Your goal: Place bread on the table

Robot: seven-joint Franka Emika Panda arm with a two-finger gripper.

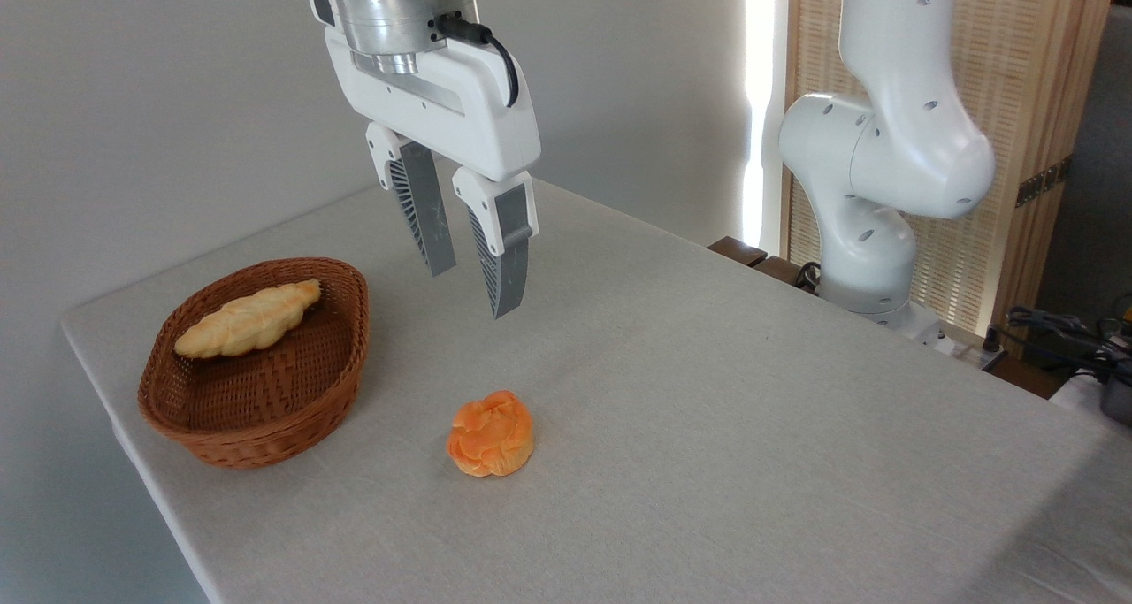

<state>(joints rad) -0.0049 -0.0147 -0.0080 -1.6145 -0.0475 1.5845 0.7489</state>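
The bread (491, 433), a small round orange bun with a swirled top, lies on the table (707, 392), a light grey-beige cloth surface, near its front left. My gripper (473, 290) hangs well above the cloth, up and slightly behind the bun. Its two grey ribbed fingers (500, 263) stand apart with nothing between them, so it is open. There is a clear gap of air between the fingertips and the bun.
A brown wicker basket (256, 409) sits left of the bun, holding a pale-yellow braided loaf (248, 319). The arm's white base (871, 233) rises at the table's far right edge. Cables and dark gear (1079, 339) lie beyond the right edge.
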